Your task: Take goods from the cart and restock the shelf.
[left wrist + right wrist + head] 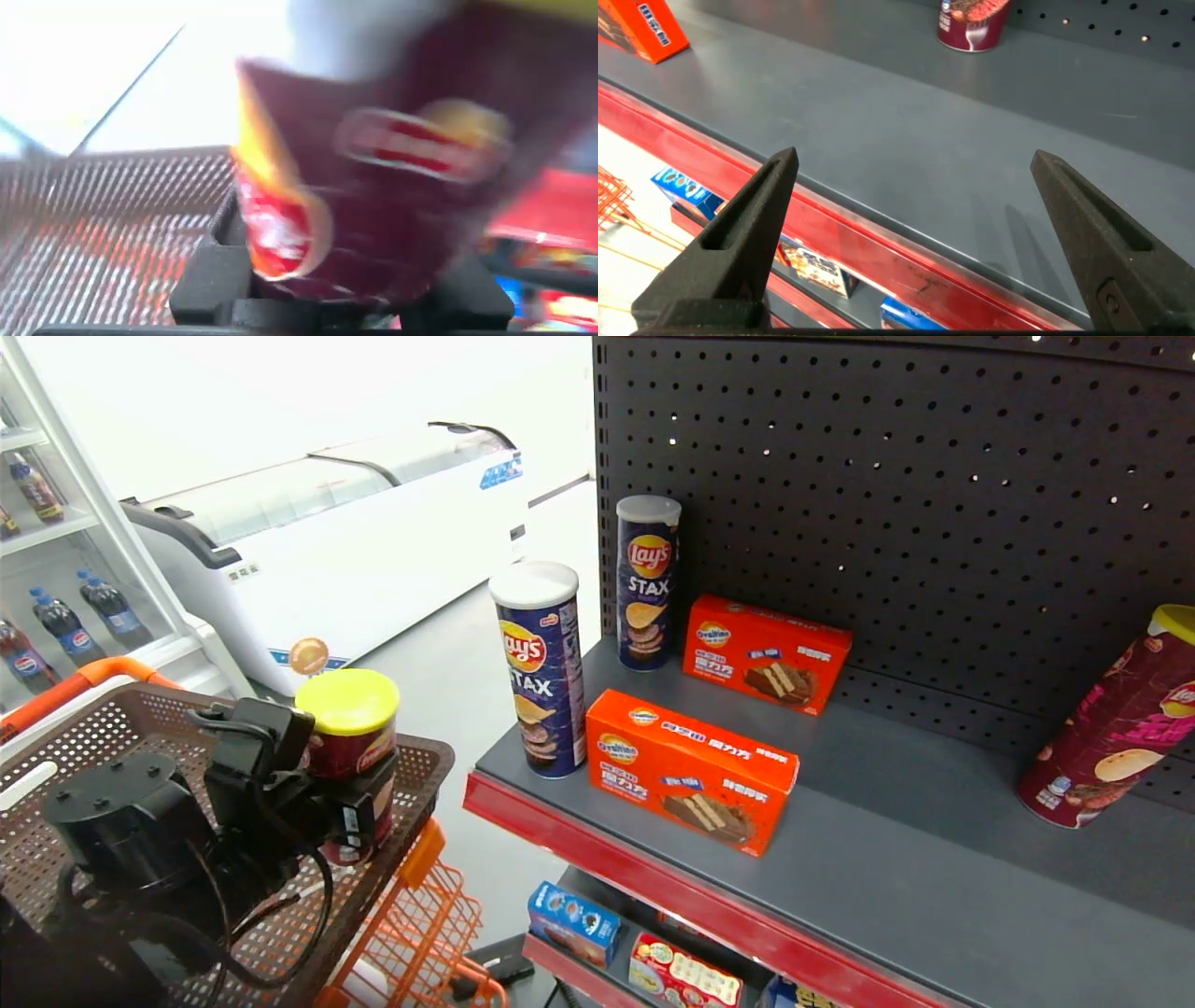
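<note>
Crowding the shelf (887, 859): blue cans (541, 672), orange boxes (686, 770); left tool (359, 807) grasps maroon can (347, 723), right tool (915, 161) released.

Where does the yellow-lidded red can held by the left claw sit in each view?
Head view: red can at lower left, upright in the left claw over the cart basket.
Left wrist view: blurred, close up at centre.
Right wrist view: not this one; the second can there is on the shelf.
Shared landmark: the shelf's red front edge, in head and right wrist views.
</note>
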